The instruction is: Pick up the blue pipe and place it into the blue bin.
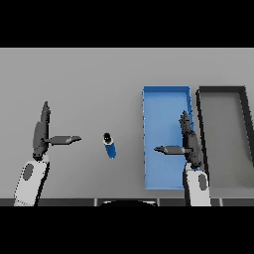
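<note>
I find nothing of the task done yet. At lower left my left hand (40,133) hangs with fingers straight and thumb spread, holding nothing. Just right of it, left of centre, the blue pipe (109,145) lies on the grey table (89,79), untouched. Right of centre the blue bin (166,89) holds no pipe; my right hand (187,144) is over its right side, spread and bare. At far right the dark bin (223,90) is cut off by the frame edge. Grasp, carry and release all remain.

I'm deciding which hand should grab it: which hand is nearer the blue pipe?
Left. The left hand is beside the blue pipe, thumb pointing at it. The right hand hangs over the blue bin, farther away.
</note>
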Controlling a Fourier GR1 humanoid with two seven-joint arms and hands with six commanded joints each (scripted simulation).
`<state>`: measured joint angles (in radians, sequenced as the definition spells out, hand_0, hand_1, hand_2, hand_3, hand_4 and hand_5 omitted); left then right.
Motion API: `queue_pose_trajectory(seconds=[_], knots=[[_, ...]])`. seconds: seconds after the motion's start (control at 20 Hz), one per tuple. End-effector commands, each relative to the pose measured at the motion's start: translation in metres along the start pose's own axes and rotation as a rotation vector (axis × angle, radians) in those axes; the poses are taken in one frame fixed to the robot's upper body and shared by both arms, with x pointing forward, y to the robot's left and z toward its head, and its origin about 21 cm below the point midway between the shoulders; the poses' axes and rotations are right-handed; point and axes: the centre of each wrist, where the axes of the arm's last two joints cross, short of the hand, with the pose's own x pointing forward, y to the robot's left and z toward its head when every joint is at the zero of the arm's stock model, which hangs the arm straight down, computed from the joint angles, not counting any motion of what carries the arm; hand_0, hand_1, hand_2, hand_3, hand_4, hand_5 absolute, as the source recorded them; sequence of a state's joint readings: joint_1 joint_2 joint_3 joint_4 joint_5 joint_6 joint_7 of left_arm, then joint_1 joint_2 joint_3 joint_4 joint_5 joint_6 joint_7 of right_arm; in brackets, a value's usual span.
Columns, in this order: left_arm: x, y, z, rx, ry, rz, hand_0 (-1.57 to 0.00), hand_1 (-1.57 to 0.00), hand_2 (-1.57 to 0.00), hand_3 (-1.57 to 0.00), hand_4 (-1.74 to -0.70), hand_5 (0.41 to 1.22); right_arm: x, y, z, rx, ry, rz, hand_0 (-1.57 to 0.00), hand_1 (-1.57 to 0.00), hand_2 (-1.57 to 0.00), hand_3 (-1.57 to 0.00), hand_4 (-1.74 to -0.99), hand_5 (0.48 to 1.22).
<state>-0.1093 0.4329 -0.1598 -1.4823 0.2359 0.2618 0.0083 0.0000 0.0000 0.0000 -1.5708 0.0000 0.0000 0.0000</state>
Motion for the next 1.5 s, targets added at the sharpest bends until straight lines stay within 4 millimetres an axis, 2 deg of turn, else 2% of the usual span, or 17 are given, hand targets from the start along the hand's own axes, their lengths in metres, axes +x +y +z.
queue_pose_trajectory(seconds=[0.0, 0.25, 0.3, 0.35, 0.4, 0.6, 0.7, 0.9, 1.05, 1.2, 1.35, 1.45], knots=[[0.0, 0.0, 0.0, 0.001, -0.004, 0.001, 0.0, 0.0, 0.0, 0.0, -0.97, 0.594, 0.0, 0.0, 0.0, -0.001, 0.0, 0.0, 0.0, 0.0, 0.0, 0.0, -1.21, 0.594], [0.003, 0.003, -0.003, -0.004, -0.009, -0.005, 0.0, 0.0, 0.0, 0.0, -0.97, 0.594, 0.0, 0.003, -0.001, 0.004, -0.001, -0.001, 0.0, 0.0, 0.0, 0.0, -1.21, 0.594], [0.004, 0.012, -0.001, -0.153, -0.058, -0.081, 0.0, 0.0, 0.0, 0.0, -0.97, 0.594, 0.005, -0.005, 0.003, 0.059, -0.058, 0.148, 0.0, 0.0, 0.0, 0.0, -1.21, 0.594], [0.004, 0.025, 0.0, -0.236, -0.07, -0.126, 0.0, 0.0, 0.0, 0.0, -0.97, 0.595, 0.007, -0.007, 0.008, 0.097, -0.094, 0.236, 0.0, 0.0, 0.0, 0.0, -1.206, 0.592], [0.003, 0.03, 0.0, -0.294, -0.072, -0.151, 0.0, 0.0, 0.0, 0.0, -0.97, 0.596, 0.011, -0.006, 0.01, 0.123, -0.109, 0.291, 0.0, 0.0, 0.0, 0.0, -1.198, 0.589], [0.004, 0.036, -0.004, -0.383, -0.079, -0.178, 0.0, 0.0, 0.0, 0.0, -0.97, 0.598, 0.015, -0.008, 0.013, 0.154, -0.102, 0.36, 0.0, 0.0, 0.0, 0.0, -1.191, 0.587], [0.006, 0.037, 0.003, -0.433, -0.111, -0.174, 0.0, 0.0, 0.0, 0.0, -0.97, 0.59, 0.015, -0.008, 0.013, 0.159, -0.091, 0.366, 0.0, 0.0, 0.0, 0.0, -1.182, 0.583], [0.02, 0.026, 0.02, -0.608, -0.126, -0.174, 0.0, 0.0, 0.0, 0.0, -0.99, 0.566, 0.023, -0.008, 0.014, 0.168, -0.109, 0.338, 0.0, 0.0, 0.0, 0.0, -1.2, 0.58], [0.026, 0.007, 0.033, -0.703, -0.051, -0.234, 0.0, 0.0, 0.0, 0.0, -1.02, 0.512, 0.023, -0.009, 0.013, 0.168, -0.099, 0.32, 0.0, 0.0, 0.0, 0.0, -1.225, 0.58], [0.02, -0.01, 0.044, -0.781, -0.002, -0.262, 0.0, 0.0, 0.0, 0.0, -1.06, 0.474, 0.021, -0.008, 0.015, 0.161, -0.097, 0.321, 0.0, 0.0, 0.0, 0.0, -1.223, 0.572], [0.014, -0.035, 0.048, -0.846, -0.034, -0.266, 0.0, 0.0, 0.0, 0.0, -1.1, 0.466, 0.021, -0.007, 0.013, 0.169, -0.093, 0.33, 0.0, 0.0, 0.0, 0.0, -1.213, 0.571], [0.015, -0.044, 0.046, -0.857, -0.052, -0.254, 0.0, 0.0, 0.0, 0.0, -1.12, 0.47, 0.019, -0.003, 0.011, 0.172, -0.087, 0.332, 0.0, 0.0, 0.0, 0.0, -1.21, 0.57]])
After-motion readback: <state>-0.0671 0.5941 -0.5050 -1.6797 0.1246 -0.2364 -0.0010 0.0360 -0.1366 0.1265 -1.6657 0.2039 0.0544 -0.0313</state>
